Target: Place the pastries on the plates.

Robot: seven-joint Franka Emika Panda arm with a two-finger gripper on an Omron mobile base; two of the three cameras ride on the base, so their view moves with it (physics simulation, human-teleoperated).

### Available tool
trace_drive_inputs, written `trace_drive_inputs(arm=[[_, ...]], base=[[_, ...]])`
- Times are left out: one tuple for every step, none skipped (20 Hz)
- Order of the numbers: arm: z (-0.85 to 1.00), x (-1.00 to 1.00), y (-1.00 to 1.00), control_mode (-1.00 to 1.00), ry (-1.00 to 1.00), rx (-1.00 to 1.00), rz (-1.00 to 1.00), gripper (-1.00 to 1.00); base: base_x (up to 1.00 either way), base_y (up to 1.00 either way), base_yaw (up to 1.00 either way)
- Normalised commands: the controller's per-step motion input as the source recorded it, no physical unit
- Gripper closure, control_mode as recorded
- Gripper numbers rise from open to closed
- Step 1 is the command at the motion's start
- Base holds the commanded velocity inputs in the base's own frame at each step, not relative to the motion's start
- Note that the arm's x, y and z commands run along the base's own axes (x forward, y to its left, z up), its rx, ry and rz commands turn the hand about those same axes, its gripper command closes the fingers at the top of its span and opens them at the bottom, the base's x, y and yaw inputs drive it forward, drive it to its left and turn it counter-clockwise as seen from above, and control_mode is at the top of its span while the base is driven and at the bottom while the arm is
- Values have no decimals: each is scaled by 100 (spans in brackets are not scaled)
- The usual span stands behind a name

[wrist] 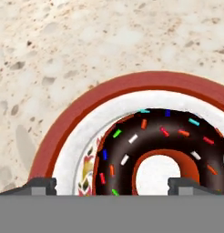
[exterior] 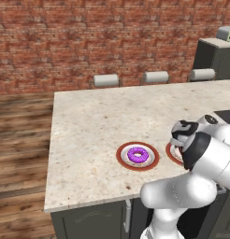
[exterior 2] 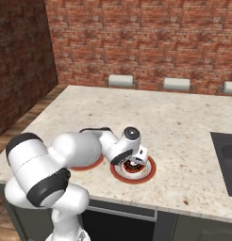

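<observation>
Dark chocolate ring doughnut [wrist: 157, 136] with many-coloured sprinkles lying flat on a round plate [wrist: 63, 132] with white centre and broad reddish-brown rim, a little off centre on it. Same plate [exterior 2: 147, 172] near the front edge of the speckled beige stone worktop [exterior: 103, 116], towards its middle. Two-finger gripper [exterior 2: 133, 164] low over this doughnut, dark fingertips [wrist: 40, 185] spread wide, the left one outside the ring, the right one over its hole's right edge, both apart from it, gripping nothing. Purple-iced ring doughnut [exterior: 138, 154] centred on the second, matching plate [exterior: 121, 156], just beside the first along the same front edge, nearer the worktop's left end. White arm [exterior: 205, 158] bent low over the front edge, hiding part of a plate in each base view. Beyond the far edge, three grey stool backs [exterior: 106, 80] against the red brick wall [exterior: 89, 37].
</observation>
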Motion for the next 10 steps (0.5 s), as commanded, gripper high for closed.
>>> trace_drive_inputs(arm=[[49,-17,0,-100,0,0,0,-100],[52,-13,9,-100,0,-1,0,-100],[56,-12,16,-100,0,-2,0,-100],[62,-13,28,-100,0,-5,0,-100],[66,-14,35,-100,0,-7,0,-100],[74,-11,31,-100,0,-7,0,-100],[76,-13,29,-100,0,-7,0,-100],[77,-19,25,-100,0,-8,0,-100],[75,-22,24,-100,-4,-8,0,-100],[69,-26,23,-100,-4,-8,0,-100]], base=[[0,0,0],[0,0,0],[0,0,0],[0,0,0],[0,0,0],[0,0,0],[0,0,0],[0,0,0],[0,0,0],[0,0,0]])
